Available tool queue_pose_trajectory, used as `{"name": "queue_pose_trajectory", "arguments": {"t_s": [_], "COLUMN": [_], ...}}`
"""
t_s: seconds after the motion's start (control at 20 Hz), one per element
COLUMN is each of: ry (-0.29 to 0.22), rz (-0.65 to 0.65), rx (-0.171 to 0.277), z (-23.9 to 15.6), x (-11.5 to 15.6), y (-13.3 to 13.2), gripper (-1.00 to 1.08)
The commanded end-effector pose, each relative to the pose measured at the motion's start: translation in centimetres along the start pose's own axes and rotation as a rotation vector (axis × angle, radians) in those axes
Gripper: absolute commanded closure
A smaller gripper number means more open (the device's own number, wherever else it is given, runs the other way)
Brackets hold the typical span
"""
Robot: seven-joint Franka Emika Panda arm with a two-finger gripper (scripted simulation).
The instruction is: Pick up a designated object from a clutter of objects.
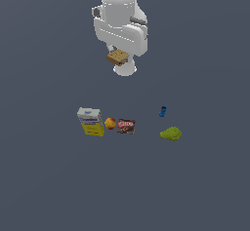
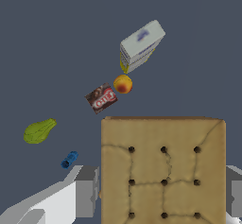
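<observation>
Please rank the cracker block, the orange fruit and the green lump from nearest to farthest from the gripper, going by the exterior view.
1. Cracker block: at the gripper, off the floor.
2. Orange fruit: below, between box and packet.
3. Green lump: farthest, at the exterior view's right.

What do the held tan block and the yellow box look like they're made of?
Tan square block: looks like a baked cracker, matte, with a grid of dark dimples and crack lines; as a render, it could equally be textured wood or card. It sits between the gripper fingers.
Yellow-and-white box: probably printed cardboard, with flat faces, sharp edges and blurred label print.
</observation>
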State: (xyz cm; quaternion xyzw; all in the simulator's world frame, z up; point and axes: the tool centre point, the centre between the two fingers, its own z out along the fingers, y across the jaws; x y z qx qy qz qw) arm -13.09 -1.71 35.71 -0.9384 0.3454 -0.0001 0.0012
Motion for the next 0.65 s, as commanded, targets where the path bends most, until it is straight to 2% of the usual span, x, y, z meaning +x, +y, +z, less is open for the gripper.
{"name": "queue_pose_trajectory", "arguments": {"t_s": [0.0,0.3,0.6], "ry": [0.000,0.001,0.001], "rz": [0.000,0.000,-0.001], "rx": [-0.001,-0.002,-0.002], "z": [-1.5,-3.8,-4.3], "x": [0.5,1.4,1.7], "y": [0.5,1.1,1.2], "gripper": [1.08,1.08,1.08]}}
